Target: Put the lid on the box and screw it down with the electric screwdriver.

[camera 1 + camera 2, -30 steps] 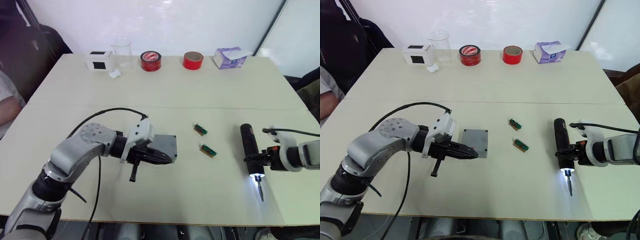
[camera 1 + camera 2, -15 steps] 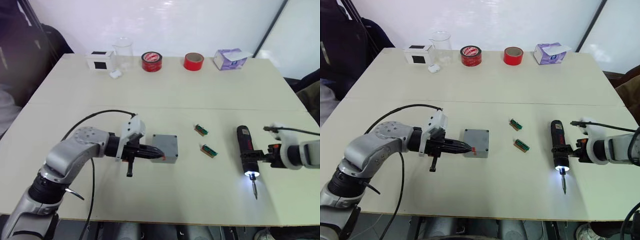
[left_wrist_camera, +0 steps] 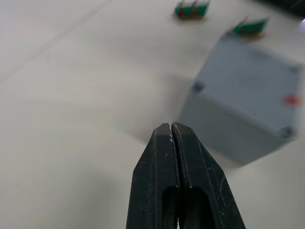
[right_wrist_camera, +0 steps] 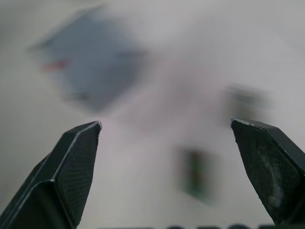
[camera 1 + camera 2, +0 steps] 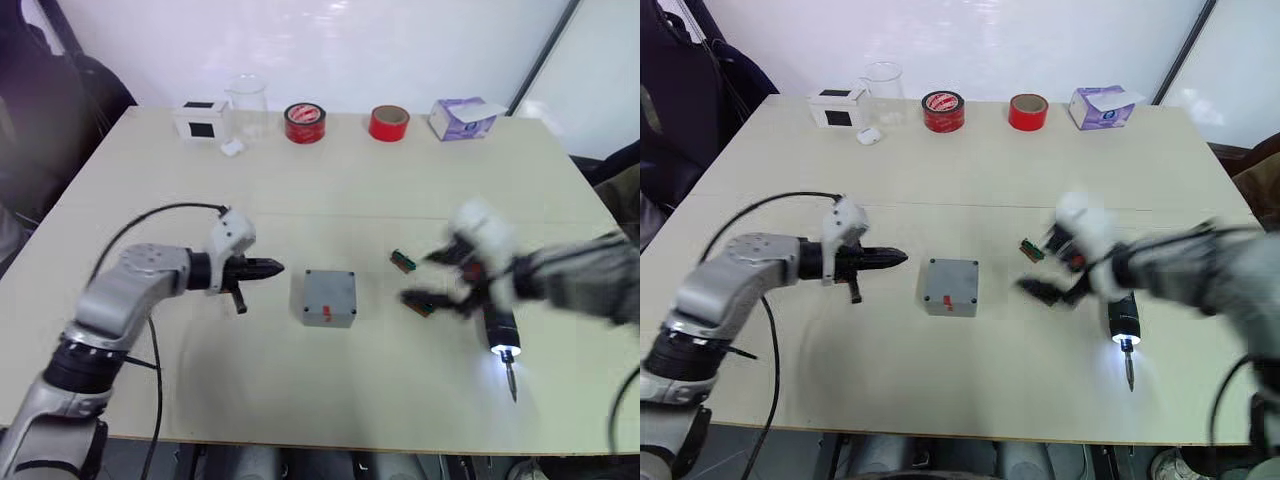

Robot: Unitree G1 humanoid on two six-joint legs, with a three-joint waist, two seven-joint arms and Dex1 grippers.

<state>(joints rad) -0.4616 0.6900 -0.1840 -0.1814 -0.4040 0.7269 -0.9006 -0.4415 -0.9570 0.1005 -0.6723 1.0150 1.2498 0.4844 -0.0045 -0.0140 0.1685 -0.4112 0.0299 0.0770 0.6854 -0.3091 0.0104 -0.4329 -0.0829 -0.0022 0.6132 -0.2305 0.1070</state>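
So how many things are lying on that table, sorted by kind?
Red tape rolls: 2
Small green pieces: 2
Grey box: 1
Electric screwdriver: 1
White box with black label: 1
Clear beaker: 1
Purple tissue box: 1
Small white item: 1
Total: 10

We seem to be in a lab or test room set up for trials. A plain pale counter (image 5: 400,190) stands against a bare white wall, with a white panel leaning at the right. Along its far edge we see a clear beaker (image 5: 246,100), two rolls of red tape (image 5: 304,122), a purple tissue box (image 5: 460,117) and a white box with a black label (image 5: 199,119).
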